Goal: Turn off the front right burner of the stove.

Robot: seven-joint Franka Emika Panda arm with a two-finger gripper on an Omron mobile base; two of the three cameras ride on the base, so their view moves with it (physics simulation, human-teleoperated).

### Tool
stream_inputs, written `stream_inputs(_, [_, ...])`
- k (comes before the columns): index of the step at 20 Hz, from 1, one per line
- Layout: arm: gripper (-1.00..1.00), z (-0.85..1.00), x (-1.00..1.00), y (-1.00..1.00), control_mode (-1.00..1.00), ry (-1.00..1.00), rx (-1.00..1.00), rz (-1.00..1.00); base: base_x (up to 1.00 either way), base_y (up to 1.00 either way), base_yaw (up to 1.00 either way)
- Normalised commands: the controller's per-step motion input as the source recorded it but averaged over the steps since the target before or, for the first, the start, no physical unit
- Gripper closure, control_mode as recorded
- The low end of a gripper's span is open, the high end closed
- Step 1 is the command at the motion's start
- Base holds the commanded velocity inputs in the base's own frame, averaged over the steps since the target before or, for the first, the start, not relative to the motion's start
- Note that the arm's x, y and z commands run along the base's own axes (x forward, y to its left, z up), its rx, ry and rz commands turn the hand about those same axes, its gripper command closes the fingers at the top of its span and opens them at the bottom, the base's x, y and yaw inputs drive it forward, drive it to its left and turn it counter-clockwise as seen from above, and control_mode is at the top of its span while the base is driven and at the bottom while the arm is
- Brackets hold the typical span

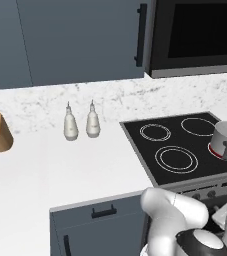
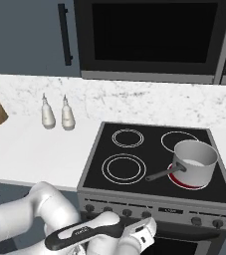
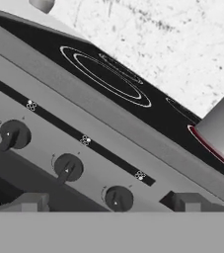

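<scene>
Below the steel front panel: my pincer [image 3: 108, 202] hangs low before the grey steel control panel [image 3: 84, 163] of the black glass stove [image 2: 149, 164], facing a row of small dark round knobs [image 3: 66, 167].
Task's thing: the front right burner [image 2: 188, 183] — a large glass circle with a glowing red rim — sits at the near right of the cooktop, under the steel saucepan with the long dark handle [image 2: 194, 162].
Risk, wrong knob: the three knobs before me look alike; I judge I could turn one that governs another ring, and the red rim would stay lit.
Risk, slip: a knob is small and round — closing off-centre could let my tips skid off it.
Risk, saucepan: its handle reaches toward the panel; a high approach might nudge it.
Pincer: spread fully wide, holding nothing, touching nothing.
</scene>
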Motion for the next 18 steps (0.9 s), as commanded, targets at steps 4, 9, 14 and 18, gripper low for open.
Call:
stream_inputs(4, [-1.0,-0.14,0.22,-0.05,-1.0,0.0,-0.07,-0.01,0.0,0.0,0.0])
stream_inputs(9, [-1.0,-0.21,0.15,-0.19,-1.0,0.0,0.0,0.0,0.0,0.0,0.0])
stream_inputs(14, [-1.0,-0.21,0.17,-0.34,-1.0,0.0,0.0,0.0,0.0,0.0,0.0])
stream_inputs(18, [-1.0,-0.24,0.13,-0.25,-1.0,0.0,0.0,0.0,0.0,0.0,0.0])
